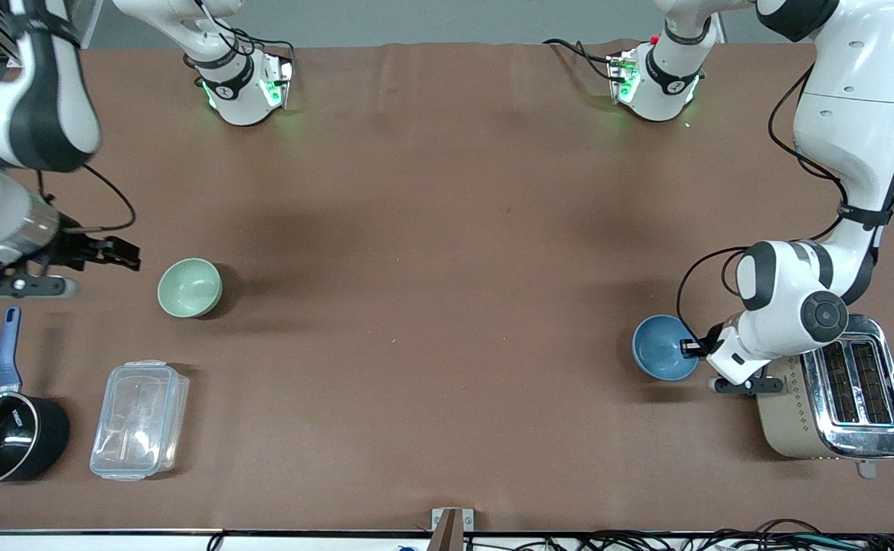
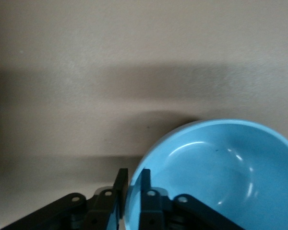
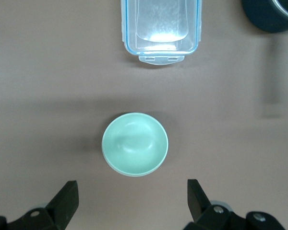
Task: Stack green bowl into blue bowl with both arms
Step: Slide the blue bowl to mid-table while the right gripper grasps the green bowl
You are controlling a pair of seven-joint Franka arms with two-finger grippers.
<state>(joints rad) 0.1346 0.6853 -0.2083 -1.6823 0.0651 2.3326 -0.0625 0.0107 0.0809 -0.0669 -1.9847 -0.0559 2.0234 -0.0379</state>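
Nearest the front camera on your desk (image 1: 447, 306) sat the black saucepan (image 1: 4, 440) with its blue handle and, beside it, the clear lidded container (image 1: 139, 419), both at the right arm's end; at the left arm's end stood the chrome toaster (image 1: 845, 398). A little farther from the camera, just beside the toaster, you had the blue bowl (image 1: 663, 347) resting upright on the desk, with the left claw (image 1: 690, 348) at its rim on the toaster side. In the left wrist view the fingers (image 2: 149, 201) were pinched on that rim (image 2: 134, 191), one inside the bowl and one outside, so the left claw was clamped on the blue bowl. Farther again, toward the right arm's end and well apart from the blue bowl, you had the green bowl (image 1: 190, 287) standing upright and empty on the desk, farther from the camera than the clear container. Your right claw (image 1: 122, 254) hung high above the desk without touching the green bowl; in the right wrist view its fingers (image 3: 67, 199) were spread wide apart with the green bowl (image 3: 135, 144) lying between and ahead of them.
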